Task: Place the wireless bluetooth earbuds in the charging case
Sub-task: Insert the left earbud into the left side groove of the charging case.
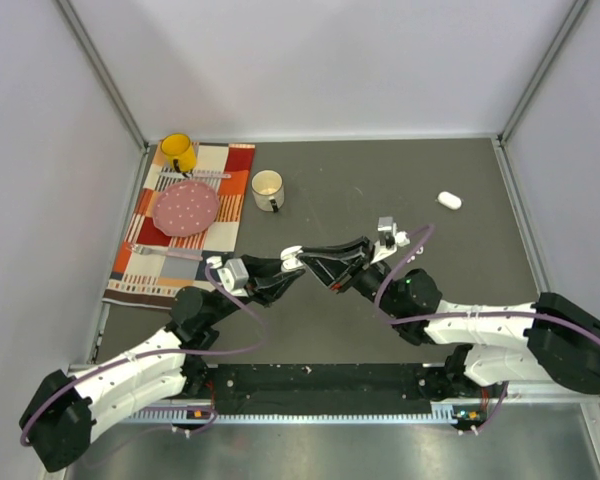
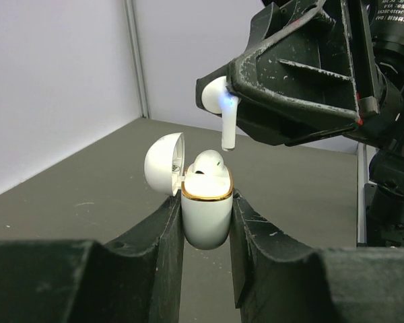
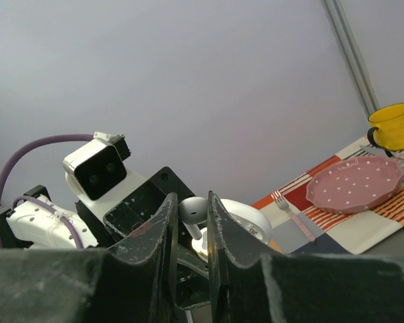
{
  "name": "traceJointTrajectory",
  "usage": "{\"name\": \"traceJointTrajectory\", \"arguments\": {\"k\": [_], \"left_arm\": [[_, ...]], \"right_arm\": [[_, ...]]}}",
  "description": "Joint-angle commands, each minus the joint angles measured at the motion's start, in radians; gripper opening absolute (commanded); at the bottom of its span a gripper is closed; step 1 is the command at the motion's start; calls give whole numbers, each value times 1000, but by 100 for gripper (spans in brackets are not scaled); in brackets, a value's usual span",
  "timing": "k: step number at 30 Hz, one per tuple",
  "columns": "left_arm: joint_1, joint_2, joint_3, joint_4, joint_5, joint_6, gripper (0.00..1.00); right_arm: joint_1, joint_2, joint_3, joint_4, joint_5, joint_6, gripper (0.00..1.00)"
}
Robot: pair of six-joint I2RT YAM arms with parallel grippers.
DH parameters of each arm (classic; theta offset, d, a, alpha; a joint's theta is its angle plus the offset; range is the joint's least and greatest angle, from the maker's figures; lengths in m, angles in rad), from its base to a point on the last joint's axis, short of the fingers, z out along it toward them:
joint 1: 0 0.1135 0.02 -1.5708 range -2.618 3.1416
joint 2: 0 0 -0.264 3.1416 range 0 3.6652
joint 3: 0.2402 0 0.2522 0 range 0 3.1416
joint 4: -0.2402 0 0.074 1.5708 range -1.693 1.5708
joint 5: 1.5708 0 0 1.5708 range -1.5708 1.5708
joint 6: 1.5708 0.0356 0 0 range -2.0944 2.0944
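Mainly the risk is misalignment: the held earbud (image 2: pixel 223 108) hangs stem-down just above the open charging case (image 2: pixel 206 225), its stem tip over the case's right edge and just beside the seated earbud (image 2: pixel 205 163); the free socket is hidden in the left wrist view. A straight descent could land the stem on the gold rim (image 2: pixel 207 196) or on the seated earbud and lever the bud out of the pinch, since the right gripper (image 3: pixel 191 214) clamps only its rounded head. Downward force could also tip the case in the left gripper (image 2: pixel 207 214), whose fingers squeeze only its lower body. The hinged lid (image 2: pixel 163 163) stands open to the left, clear of the approach. Pose: both arms reach inward and meet over the middle of the table (image 1: pixel 400 180), left gripper presenting the case upright, right gripper tilted slightly upward, its fingertips just above it. A second white case (image 1: pixel 449 201) lies well apart, far right on the table
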Motion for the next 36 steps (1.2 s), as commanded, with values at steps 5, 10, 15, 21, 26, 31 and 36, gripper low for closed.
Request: {"name": "traceJointTrajectory", "arguments": {"k": [5, 10, 15, 21, 26, 31, 36], "left_arm": [[-2, -12, 37, 61, 8, -11, 0], [-2, -4, 40, 62, 14, -11, 0], [-2, -4, 41, 67, 14, -12, 0], [-2, -4, 40, 67, 11, -12, 0], [0, -3, 40, 68, 3, -12, 0], [-2, 3, 44, 73, 0, -14, 0], [0, 3, 46, 79, -2, -17, 0]], "right_arm": [[19, 35, 59, 166, 33, 6, 0], [19, 62, 64, 186, 30, 31, 0], [20, 70, 67, 180, 30, 35, 0], [20, 81, 64, 180, 36, 48, 0], [34, 88, 68, 187, 23, 45, 0], [43, 99, 68, 192, 27, 46, 0], [48, 102, 60, 193, 35, 40, 0]]}}
